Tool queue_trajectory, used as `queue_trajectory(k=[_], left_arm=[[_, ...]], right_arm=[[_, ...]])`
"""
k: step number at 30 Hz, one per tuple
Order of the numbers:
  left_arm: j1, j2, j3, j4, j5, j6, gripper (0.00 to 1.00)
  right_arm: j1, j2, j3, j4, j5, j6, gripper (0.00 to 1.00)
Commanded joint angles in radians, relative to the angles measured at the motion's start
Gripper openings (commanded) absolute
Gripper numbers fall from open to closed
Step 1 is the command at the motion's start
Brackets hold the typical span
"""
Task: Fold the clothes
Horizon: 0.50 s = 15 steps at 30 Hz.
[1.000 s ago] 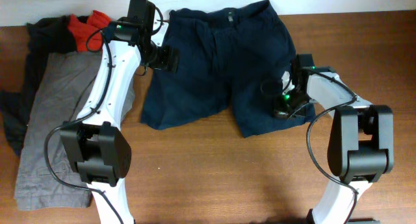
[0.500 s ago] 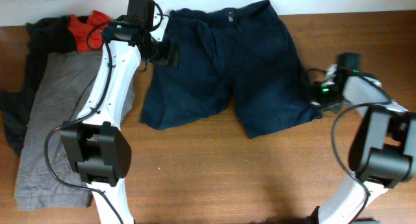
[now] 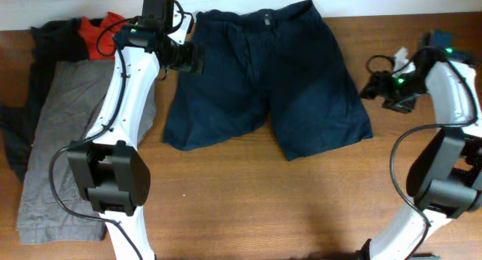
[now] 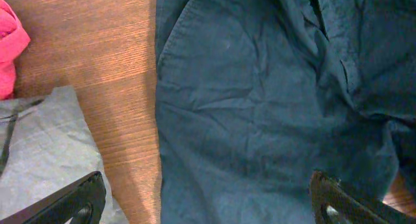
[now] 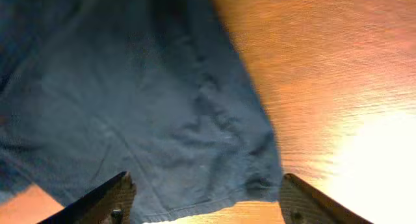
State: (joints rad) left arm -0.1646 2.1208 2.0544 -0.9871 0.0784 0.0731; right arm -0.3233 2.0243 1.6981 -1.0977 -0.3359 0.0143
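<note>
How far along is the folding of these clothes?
Barely begun. Done: the navy shorts lie spread flat, unfolded. In hand: nothing; the left pincer hovers open near their waist, the right pincer open beside their leg. Left: fold the shorts, then likely the grey garment and the black-and-red pile.

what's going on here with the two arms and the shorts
Two robot arms are working on folding clothes. Navy shorts lie spread flat on the table, not yet folded. The left gripper hangs open over their left side; the right gripper is open just off their right edge, holding nothing. A grey garment waits at the left.
</note>
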Motion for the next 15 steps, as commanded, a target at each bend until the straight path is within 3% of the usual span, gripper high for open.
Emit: queue_trajectory(k=[1, 11, 12, 14, 15], left_arm=[[0.015, 0.01, -0.005, -0.002, 0.004, 0.038, 0.99], [0.027, 0.01, -0.005, 0.005, 0.004, 0.05, 0.99], [0.026, 0.01, -0.005, 0.005, 0.004, 0.05, 0.99], [0.026, 0.01, -0.005, 0.005, 0.004, 0.05, 0.99], [0.026, 0.01, -0.005, 0.005, 0.004, 0.05, 0.99]], right_arm=[[0.024, -0.003, -0.064, 0.017, 0.056, -0.036, 0.78], [0.016, -0.003, -0.39, 0.281, 0.158, 0.081, 0.76], [0.016, -0.003, -0.413, 0.313, 0.169, 0.098, 0.73], [0.016, -0.003, -0.449, 0.352, 0.178, 0.119, 0.56], [0.016, -0.003, -0.466, 0.367, 0.199, 0.146, 0.4]])
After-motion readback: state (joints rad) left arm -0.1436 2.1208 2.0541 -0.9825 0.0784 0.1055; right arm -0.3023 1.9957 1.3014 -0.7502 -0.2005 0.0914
